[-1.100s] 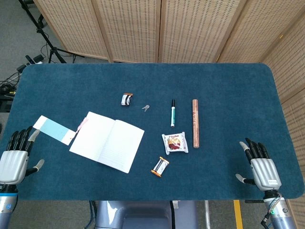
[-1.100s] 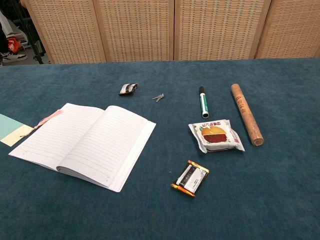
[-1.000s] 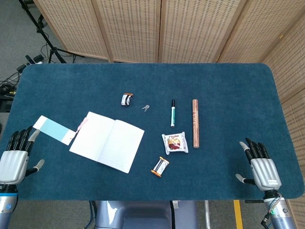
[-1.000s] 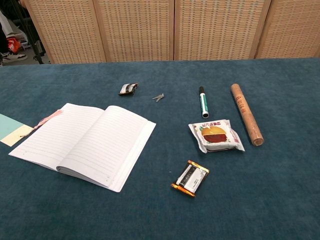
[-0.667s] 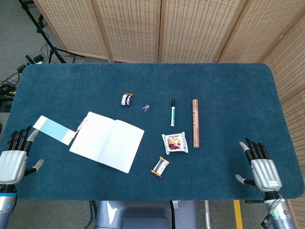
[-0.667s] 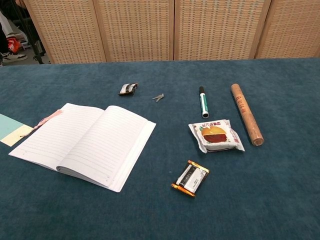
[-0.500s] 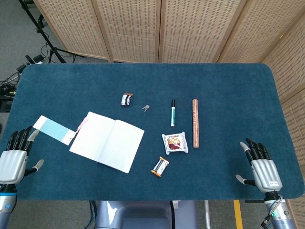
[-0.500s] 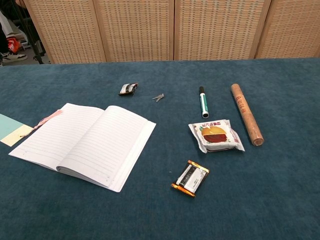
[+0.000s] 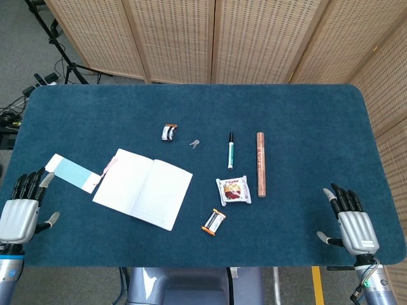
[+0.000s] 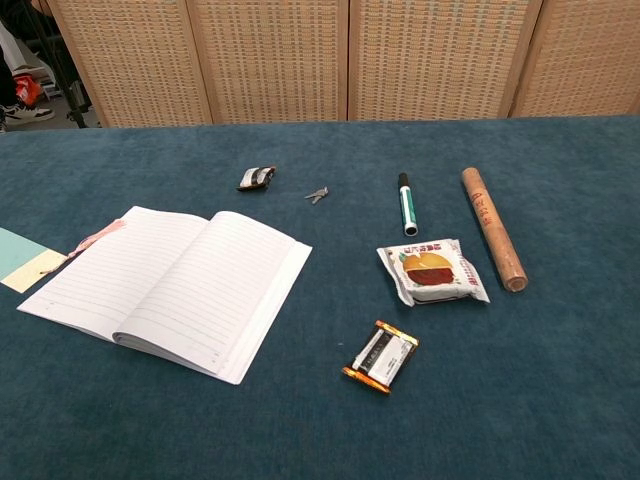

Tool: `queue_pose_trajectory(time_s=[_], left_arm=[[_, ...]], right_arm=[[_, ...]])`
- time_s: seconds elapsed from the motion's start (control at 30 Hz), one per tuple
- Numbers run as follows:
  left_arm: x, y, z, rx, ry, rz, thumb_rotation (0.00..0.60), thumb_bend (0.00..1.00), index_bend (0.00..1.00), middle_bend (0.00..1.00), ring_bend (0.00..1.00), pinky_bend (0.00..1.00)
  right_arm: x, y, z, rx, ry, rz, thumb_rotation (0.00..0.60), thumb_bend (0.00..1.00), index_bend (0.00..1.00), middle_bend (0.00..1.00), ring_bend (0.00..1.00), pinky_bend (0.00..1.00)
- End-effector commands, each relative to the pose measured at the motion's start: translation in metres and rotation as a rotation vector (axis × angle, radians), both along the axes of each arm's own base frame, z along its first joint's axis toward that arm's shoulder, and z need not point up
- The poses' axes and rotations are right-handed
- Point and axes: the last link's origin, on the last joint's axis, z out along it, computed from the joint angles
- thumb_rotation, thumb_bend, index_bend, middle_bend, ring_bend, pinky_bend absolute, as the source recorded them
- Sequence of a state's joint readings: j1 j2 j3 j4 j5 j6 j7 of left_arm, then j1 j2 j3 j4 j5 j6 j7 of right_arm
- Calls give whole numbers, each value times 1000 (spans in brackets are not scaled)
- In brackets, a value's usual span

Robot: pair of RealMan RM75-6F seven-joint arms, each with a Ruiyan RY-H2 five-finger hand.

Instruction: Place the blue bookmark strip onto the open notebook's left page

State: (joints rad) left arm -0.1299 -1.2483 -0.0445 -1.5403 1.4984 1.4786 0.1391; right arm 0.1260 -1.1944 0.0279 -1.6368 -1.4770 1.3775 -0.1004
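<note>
The blue bookmark strip (image 9: 71,172) lies flat on the blue table (image 9: 299,121), just off the open notebook (image 9: 143,188) at its 10 o'clock, its near end touching or almost touching the notebook's left edge. In the chest view only that end of the strip shows, at the left border. A small pink tassel lies over the notebook's upper left edge, right beside the strip's end. The notebook's left page (image 9: 124,178) is bare lined paper with nothing else on it.

The left hand (image 9: 20,208) hovers over the table's near left corner, at 8 o'clock from the strip, fingers straight and spread, holding nothing; its fingertips (image 9: 28,182) lie near the strip's far end but apart from it. The right hand (image 9: 353,222) hovers over the near right corner, well apart from everything, fingers likewise released and empty.

At 12 o'clock from the notebook lie a small wrapped snack (image 9: 168,132) and, to its right, a tiny metal key (image 9: 194,143). At 3 o'clock from the notebook is a snack packet (image 9: 233,190), with a green marker (image 9: 230,150) beyond it and a brown paper-wrapped roll (image 9: 260,163) beside both. A small wrapped snack lies at 4 o'clock, near the notebook's right page.
</note>
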Motion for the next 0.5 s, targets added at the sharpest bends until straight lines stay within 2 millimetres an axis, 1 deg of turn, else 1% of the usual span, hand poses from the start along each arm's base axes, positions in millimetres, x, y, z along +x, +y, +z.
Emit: queue_pose_trajectory(time_s=[0.03, 0.13, 0.2, 0.27, 0.37, 0.4, 0.5], left_arm=[[0, 2, 0, -15, -6, 0, 600, 210, 0, 0, 0, 0], [-1, 12, 5, -42, 2, -3, 600, 211, 0, 0, 0, 0], [-1, 33, 15, -69, 20, -12, 600, 211, 0, 0, 0, 0], [-1, 41, 20, -93, 23, -8, 600, 212, 0, 0, 0, 0], [-4, 63, 29, -133, 56, 13, 600, 213, 6, 0, 0, 0], [-6, 75, 32, -154, 60, 32, 600, 214, 16, 0, 0, 0], [-10, 92, 36, -191, 76, 60, 600, 218, 59, 0, 0, 0]], right_arm=[[0, 0, 0, 0, 0, -1, 600, 156, 0, 0, 0, 0], [0, 0, -1, 2, 4, -4, 600, 156, 0, 0, 0, 0], [0, 0, -1, -1, 7, -2, 600, 156, 0, 0, 0, 0], [0, 0, -2, -2, 10, -4, 600, 156, 0, 0, 0, 0], [-1, -1, -2, -3, 14, -12, 600, 156, 0, 0, 0, 0], [-1, -1, -2, -4, 16, -14, 600, 156, 0, 0, 0, 0], [-2, -2, -3, -4, 19, -17, 600, 156, 0, 0, 0, 0]])
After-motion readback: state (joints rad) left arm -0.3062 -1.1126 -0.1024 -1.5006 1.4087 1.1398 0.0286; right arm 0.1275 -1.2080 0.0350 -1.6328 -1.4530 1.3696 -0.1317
